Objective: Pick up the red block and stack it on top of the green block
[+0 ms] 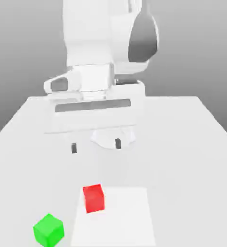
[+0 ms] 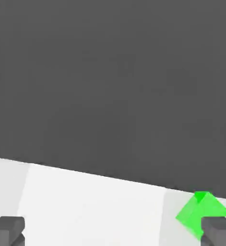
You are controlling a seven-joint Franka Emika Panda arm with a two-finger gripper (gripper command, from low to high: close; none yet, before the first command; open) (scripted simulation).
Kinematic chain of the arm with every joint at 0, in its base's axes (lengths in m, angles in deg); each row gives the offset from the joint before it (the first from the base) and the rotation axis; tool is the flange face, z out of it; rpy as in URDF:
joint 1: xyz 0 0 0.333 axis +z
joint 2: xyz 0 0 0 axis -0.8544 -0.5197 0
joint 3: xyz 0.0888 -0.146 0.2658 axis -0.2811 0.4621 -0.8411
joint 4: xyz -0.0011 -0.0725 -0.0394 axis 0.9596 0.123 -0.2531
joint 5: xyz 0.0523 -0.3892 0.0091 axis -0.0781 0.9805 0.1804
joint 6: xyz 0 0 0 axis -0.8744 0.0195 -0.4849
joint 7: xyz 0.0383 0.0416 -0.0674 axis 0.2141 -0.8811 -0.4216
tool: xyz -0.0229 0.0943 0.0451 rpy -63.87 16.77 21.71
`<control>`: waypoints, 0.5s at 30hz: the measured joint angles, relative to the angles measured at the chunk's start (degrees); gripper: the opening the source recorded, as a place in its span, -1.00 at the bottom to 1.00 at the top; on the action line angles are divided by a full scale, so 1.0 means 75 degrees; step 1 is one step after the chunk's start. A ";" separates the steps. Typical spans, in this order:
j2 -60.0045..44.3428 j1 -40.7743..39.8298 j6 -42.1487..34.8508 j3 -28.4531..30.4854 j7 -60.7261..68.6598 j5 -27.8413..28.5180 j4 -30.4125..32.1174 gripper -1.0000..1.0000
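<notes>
Green block (image 1: 48, 230) sits closest to the front of the white table (image 1: 192, 144), at the exterior view's left. It rests flat, turned so a corner points forward. Just beside it, a little further back and toward the exterior view's right, sits the red block (image 1: 94, 198). The two cubes are near each other but not touching. The red one stands on the edge of a brighter white patch (image 1: 120, 217) on the table.

Further back, the gripper (image 1: 96, 146) hangs above the table, well apart from both cubes. Its two dark fingers (image 1: 74, 148) are spread wide with nothing between them. In the hand view both fingertips show, and the green block (image 2: 201, 211) peeks out.
</notes>
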 joint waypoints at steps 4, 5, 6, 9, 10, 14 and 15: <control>-0.1040 -0.0161 0.0706 0.0100 0.0279 0.0374 0.0616 0.00; -0.1263 -0.0148 0.0882 0.0124 0.0340 0.0352 0.0638 0.00; -0.1483 -0.0150 0.1064 0.0088 0.0431 0.0263 0.0631 0.00; -0.2148 -0.0293 0.1617 -0.0165 0.0758 -0.0152 0.0553 0.00; -0.2373 -0.0384 0.1803 -0.0294 0.0878 -0.0314 0.0522 0.00; -0.2974 -0.0738 0.2302 -0.0740 0.1148 -0.0693 0.0444 -1.00; -0.2974 -0.0738 0.2301 -0.0740 0.1146 -0.0691 0.0444 -1.00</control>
